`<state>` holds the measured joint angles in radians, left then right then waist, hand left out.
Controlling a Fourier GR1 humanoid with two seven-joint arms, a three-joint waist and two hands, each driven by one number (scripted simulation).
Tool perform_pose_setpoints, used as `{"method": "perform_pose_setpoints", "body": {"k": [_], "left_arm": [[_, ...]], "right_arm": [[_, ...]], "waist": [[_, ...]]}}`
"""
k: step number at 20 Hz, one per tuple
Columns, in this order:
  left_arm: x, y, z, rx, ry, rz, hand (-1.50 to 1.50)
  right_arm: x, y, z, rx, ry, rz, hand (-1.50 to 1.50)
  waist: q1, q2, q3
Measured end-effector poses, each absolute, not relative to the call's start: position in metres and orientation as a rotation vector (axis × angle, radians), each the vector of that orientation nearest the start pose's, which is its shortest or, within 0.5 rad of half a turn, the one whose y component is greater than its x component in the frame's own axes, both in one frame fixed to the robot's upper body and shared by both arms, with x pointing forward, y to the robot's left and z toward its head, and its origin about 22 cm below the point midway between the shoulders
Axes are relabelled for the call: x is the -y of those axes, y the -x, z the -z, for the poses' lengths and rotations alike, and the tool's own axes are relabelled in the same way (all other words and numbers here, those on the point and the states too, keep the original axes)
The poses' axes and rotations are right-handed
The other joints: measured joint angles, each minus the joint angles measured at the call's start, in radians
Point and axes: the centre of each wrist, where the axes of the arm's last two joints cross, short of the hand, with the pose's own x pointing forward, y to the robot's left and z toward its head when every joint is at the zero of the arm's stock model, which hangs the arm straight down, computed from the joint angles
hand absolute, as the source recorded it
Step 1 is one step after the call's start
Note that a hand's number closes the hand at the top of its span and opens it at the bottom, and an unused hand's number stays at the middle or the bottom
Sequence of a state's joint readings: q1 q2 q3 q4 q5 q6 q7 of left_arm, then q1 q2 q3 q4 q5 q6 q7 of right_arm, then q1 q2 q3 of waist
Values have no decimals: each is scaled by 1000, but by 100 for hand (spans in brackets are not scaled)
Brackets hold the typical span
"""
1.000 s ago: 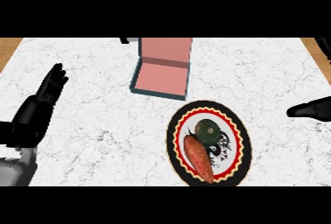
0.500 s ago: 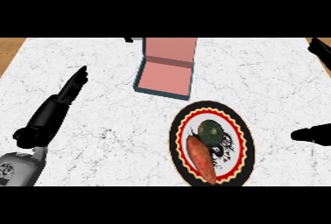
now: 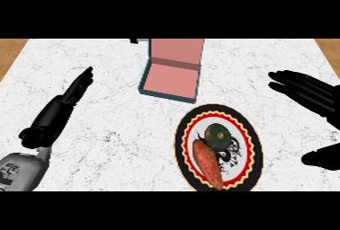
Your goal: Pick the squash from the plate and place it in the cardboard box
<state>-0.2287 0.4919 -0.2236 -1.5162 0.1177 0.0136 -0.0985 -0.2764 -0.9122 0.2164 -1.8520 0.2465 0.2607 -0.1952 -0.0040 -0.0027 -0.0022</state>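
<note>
In the head view the squash point(image 3: 218, 134), round and dark green, lies mid-plate point(image 3: 186, 134) against a sweet potato point(image 3: 207, 165), near the counter's point(image 3: 113, 139) front edge, with the open box point(image 3: 170, 79) by the far edge. The left hand point(image 3: 63, 105) and right hand point(image 3: 309, 93) are empty, fingers straight. The squash looks hard, smooth and light, so it may roll; best pinched across its widest part from above.

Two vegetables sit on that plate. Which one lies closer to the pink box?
The round dark green squash; the long orange vegetable lies past it, farther from the box.
</note>
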Motion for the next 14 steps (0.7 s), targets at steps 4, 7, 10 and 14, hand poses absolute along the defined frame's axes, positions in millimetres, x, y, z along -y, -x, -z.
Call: {"method": "perform_pose_setpoints", "body": {"k": [4, 7, 10, 14], "left_arm": [[-271, -286, -64, 1742, -93, 527, 0], [-270, -289, -64, 1740, -101, 531, 0], [-267, -294, -63, 1748, -99, 531, 0], [-267, -291, -65, 1742, -98, 538, 0]], "right_arm": [[263, -247, -196, 1665, 505, -1635, -150], [238, -232, -197, 1576, 565, -1711, -150], [213, -221, -196, 1501, 609, -1752, -150], [191, -215, -188, 1405, 639, -1768, -150]], "waist": [[5, 0, 0], [5, 0, 0], [6, 1, 0], [9, 1, 1]]}}
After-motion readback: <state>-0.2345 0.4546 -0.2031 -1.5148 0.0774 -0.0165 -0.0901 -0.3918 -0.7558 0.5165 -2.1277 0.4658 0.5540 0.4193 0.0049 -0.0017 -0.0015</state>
